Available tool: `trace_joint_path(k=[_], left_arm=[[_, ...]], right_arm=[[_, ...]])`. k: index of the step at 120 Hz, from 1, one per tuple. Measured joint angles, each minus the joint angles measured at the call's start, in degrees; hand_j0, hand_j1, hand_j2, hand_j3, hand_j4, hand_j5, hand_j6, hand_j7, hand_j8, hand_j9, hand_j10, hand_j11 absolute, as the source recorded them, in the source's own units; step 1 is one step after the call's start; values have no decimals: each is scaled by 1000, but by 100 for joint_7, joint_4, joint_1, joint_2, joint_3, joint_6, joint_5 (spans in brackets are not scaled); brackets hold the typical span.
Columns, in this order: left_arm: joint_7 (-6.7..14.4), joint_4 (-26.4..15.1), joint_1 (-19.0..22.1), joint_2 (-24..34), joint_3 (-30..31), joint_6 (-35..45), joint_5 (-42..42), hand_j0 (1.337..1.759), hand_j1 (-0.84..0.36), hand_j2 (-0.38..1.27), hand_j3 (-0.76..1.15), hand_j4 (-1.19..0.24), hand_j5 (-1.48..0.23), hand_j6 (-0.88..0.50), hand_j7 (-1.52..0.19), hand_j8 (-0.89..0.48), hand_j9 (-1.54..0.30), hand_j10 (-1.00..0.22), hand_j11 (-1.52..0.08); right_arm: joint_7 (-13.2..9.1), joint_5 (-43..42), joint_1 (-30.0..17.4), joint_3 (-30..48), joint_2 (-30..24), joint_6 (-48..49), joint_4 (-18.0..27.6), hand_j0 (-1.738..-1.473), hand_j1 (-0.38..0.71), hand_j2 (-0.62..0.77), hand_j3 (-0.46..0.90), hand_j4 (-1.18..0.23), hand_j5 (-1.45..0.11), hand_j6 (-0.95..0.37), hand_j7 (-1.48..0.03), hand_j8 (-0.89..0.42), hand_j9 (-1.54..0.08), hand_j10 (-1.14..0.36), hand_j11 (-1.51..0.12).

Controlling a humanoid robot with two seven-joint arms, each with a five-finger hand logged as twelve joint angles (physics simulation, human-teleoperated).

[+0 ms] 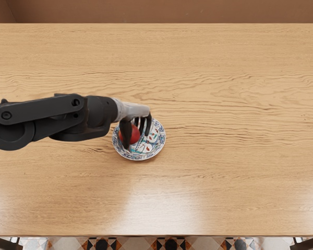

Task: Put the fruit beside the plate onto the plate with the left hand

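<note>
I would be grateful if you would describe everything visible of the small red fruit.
The small round red fruit looks smooth and is partly hidden. It lies over the left part of the blue-and-white patterned round plate, gripped by the dark fingers of the left hand. Whether it touches the plate cannot be told.

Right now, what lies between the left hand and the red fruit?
Nothing: the head view shows the left hand right against the red fruit over the patterned plate, no gap visible.

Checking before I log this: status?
Left hand over plate, fingers closed on red fruit. Right hand not in view. No obstruction seen near plate.
</note>
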Motion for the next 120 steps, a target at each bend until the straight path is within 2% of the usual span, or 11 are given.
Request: trace_joint_path(k=[9, 31, 40, 51, 65, 71, 81, 103, 120], left_arm=[[0, 2, 0, -10, 4, 11, 6, 1655, -250, 382, 0, -643, -869, -612, -849, -488, -855, -607, -862], [0, -36, -91, 36, -117, 64, -195, 1657, 59, 164, 0, -302, -406, -290, -397, -239, -399, -287, -402], [0, -57, -120, 49, -221, 44, -482, 1657, 145, 115, 0, -212, -284, -204, -278, -169, -280, -202, -282], [0, -69, -51, 440, -621, -206, -1208, 1658, 217, 74, 0, -138, -183, -133, -180, -110, -181, -131, -182], [0, -70, 141, 1203, -1552, -1241, -2701, 1658, 273, 42, 0, -80, -106, -77, -104, -65, -104, -76, -105], [0, -66, 367, 1585, -1780, -1473, -3383, 1658, 289, 33, 0, -64, -84, -62, -82, -52, -83, -61, -83], [0, -58, 396, 1925, -2014, -1680, -4262, 1658, 308, 23, 0, -44, -58, -43, -56, -36, -57, -42, -57], [0, -36, 633, 2840, -2297, -1821, -5406, 1658, 330, 10, 0, -21, -27, -21, -26, -18, -26, -20, -26], [0, -19, 633, 2934, -2357, -1843, -5828, 1658, 337, 6, 0, -13, -16, -13, -15, -11, -15, -12, -15]], right_arm=[[0, -2, 0, 0, 0, 0, 0, -1658, -329, -4, 0, -16, -22, -16, -22, -16, -22, -16, -22], [0, -1, 0, 0, 0, 0, 0, -1658, -329, -4, 0, -16, -22, -16, -22, -16, -22, -16, -22], [0, -1, 0, 0, 0, 0, 0, -1658, -329, -4, 0, -16, -22, -16, -22, -16, -22, -16, -22], [0, 0, 0, 0, 0, 0, 0, -1658, -329, -4, 0, -16, -22, -16, -22, -16, -22, -17, -22], [0, 0, 0, 0, 0, 0, 0, -1658, -329, -4, 0, -16, -22, -16, -22, -16, -22, -17, -22], [0, 0, 0, 0, 0, 0, 0, -1658, -329, -4, 0, -16, -22, -16, -22, -16, -22, -17, -22], [0, -2, 0, 0, 0, 0, 0, -1658, -329, -4, 0, -16, -22, -16, -22, -16, -22, -16, -22], [0, -1, 0, 0, 0, 0, 0, -1658, -329, -4, 0, -16, -22, -16, -22, -16, -22, -17, -22], [0, -1, 0, 0, 0, 0, 0, -1658, -329, -4, 0, -16, -22, -16, -22, -16, -22, -16, -22]])
